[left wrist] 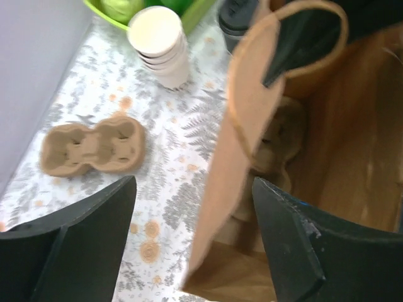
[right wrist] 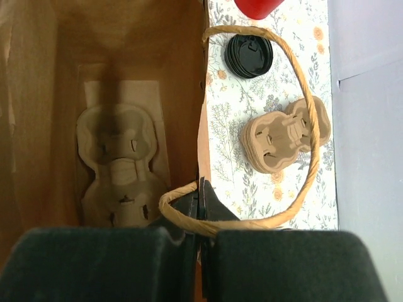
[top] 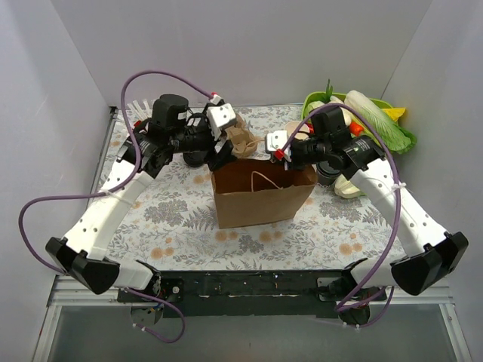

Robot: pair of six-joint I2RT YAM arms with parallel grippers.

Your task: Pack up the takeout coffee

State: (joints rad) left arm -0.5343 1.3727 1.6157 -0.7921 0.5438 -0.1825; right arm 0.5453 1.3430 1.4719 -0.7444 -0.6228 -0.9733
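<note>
1. A brown paper bag stands open in the middle of the table
2. One tan carrier lies flat at the bottom of the bag, and its two cup holes face up
3. The right fingers are pressed together on the top edge of the bag, pinching the paper wall
4. A paper handle makes a big loop from that edge out over the table
5. The left fingers are spread wide apart at the back left corner of the bag
6. In the left wrist view the side wall of the bag shows between them, and I cannot tell if they touch it
7. A stack of carriers sits on the table behind the bag, apart from it
8. A pile of black lids lies on the table near that stack
9. The bottom of a red cup shows just past the lids
10. White cups stand in a stack, one inside the other, on the table on the right side of the bag
11. A green basket with leafy vegetables is in the far right corner, just behind the white cups
</note>
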